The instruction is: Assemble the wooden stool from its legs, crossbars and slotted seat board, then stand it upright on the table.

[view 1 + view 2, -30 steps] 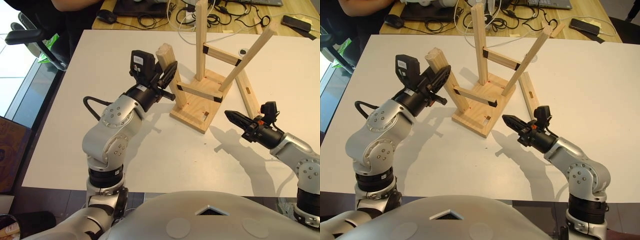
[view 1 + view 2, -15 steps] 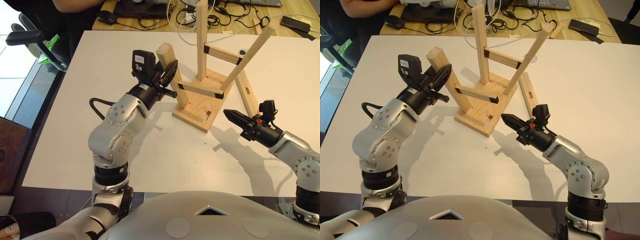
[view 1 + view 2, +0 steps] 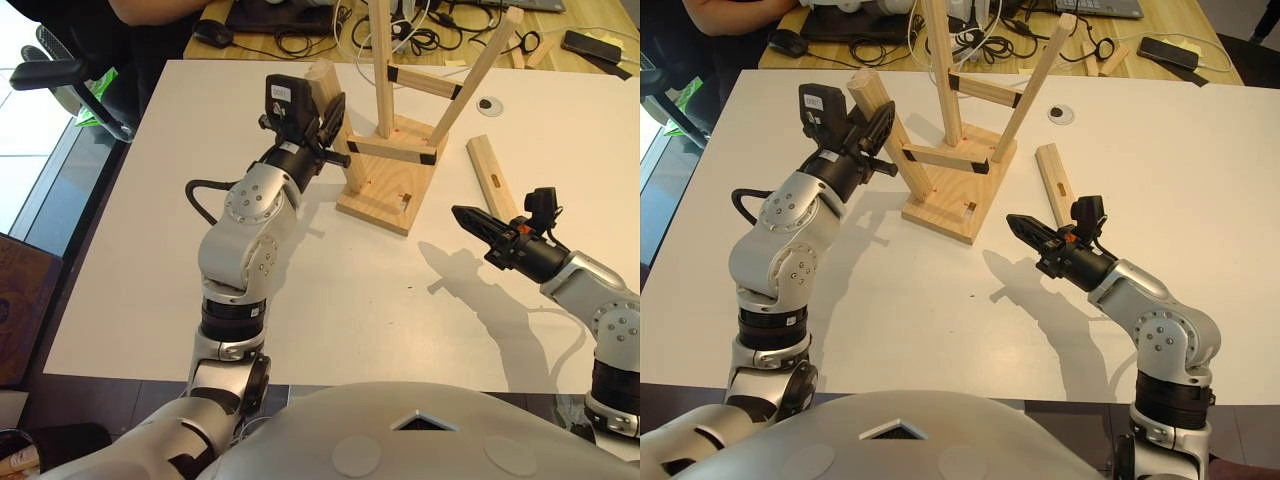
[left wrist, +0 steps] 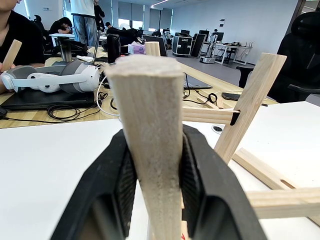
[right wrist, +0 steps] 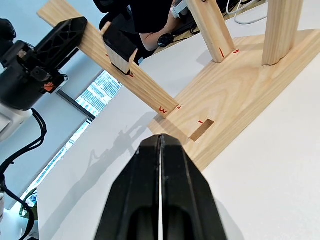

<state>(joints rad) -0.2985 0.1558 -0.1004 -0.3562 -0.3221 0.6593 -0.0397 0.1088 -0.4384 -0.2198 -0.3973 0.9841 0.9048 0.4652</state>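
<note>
The stool [image 3: 400, 140] stands upside down: the slotted seat board [image 3: 385, 188] lies on the white table [image 3: 330, 300], with three legs and two crossbars [image 3: 386, 152] rising from it. My left gripper [image 3: 334, 112] is shut on the tilted leg [image 4: 150, 115] at the board's left corner, near that leg's top. One slot [image 5: 201, 129] in the board is empty. A loose leg [image 3: 492, 178] lies flat to the right of the board. My right gripper [image 3: 462, 215] hovers shut and empty just right of the board's near corner, pointing at it.
A round grommet [image 3: 489, 103] sits in the table behind the loose leg. Beyond the far edge is a wooden desk with cables, a mouse [image 3: 214, 33], a phone [image 3: 588, 45] and small wood pieces [image 3: 1100, 58]. Bare table stretches in front of the stool.
My left arm has pushed the gripped leg and the whole stool away toward the table's far side, uncovering the loose leg and grommet. The right gripper has shifted slightly farther out, staying shut.
</note>
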